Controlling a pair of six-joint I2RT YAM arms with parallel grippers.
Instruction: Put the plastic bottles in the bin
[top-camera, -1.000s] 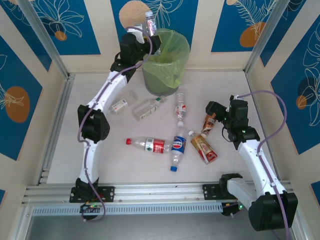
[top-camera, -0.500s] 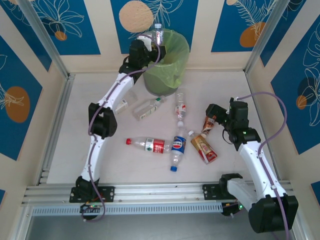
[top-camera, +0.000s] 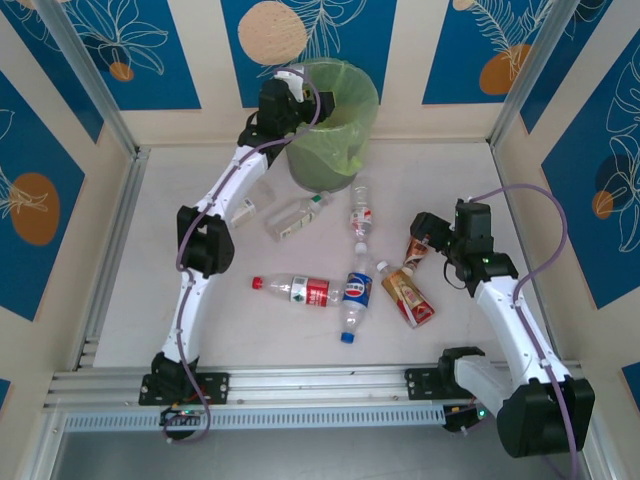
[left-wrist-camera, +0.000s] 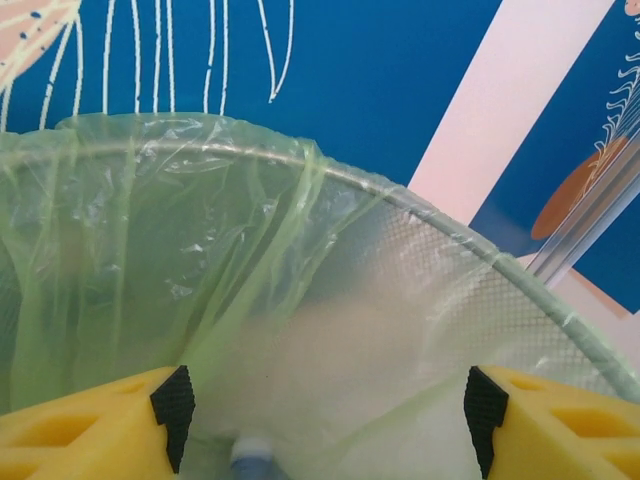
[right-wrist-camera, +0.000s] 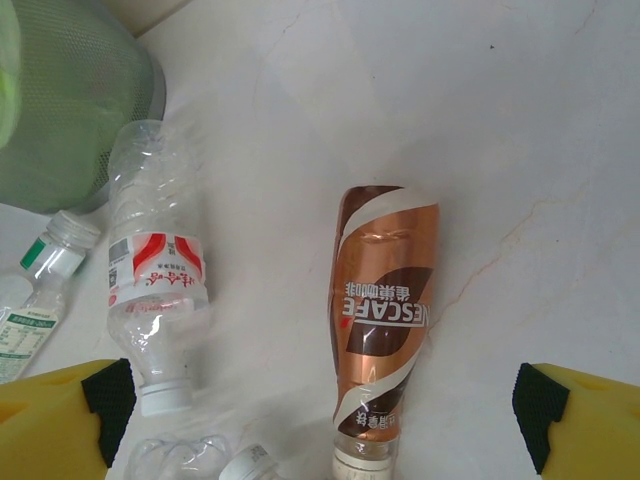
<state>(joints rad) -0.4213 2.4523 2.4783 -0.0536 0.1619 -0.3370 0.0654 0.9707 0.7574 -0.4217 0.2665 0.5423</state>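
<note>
Top view: the round bin (top-camera: 320, 165), grey mesh lined with a crinkled translucent green bag (top-camera: 345, 135), is standing at the far end of the pale, smooth table (top-camera: 200, 320). The left gripper (top-camera: 303, 88) is hovering over its near-left rim. Clear, ribbed plastic bottles are lying scattered in front of the bin: a red-label bottle (top-camera: 302, 290), a blue-label bottle (top-camera: 357, 290) and a glossy brown bottle (top-camera: 418, 247), with the right gripper (top-camera: 425, 232) hanging just above that last one. Half a second ago the left gripper was holding a clear bottle upright over the rim; that bottle is now gone from it. The right arm is sitting almost where it was.

Left wrist: the left gripper (left-wrist-camera: 325, 410) is spreading its yellow, black-padded jaws wide over the wrinkled bag (left-wrist-camera: 200, 260), gripping nothing. A blurred pale shape is showing low between them; I cannot tell what it is.

Right wrist: the right gripper (right-wrist-camera: 322, 405) is also gaping wide and empty, its jaws flanking the brown bottle (right-wrist-camera: 380, 310) without touching it. A crushed white-cap bottle (right-wrist-camera: 155, 280) is lying beside the bin (right-wrist-camera: 70, 90).
</note>
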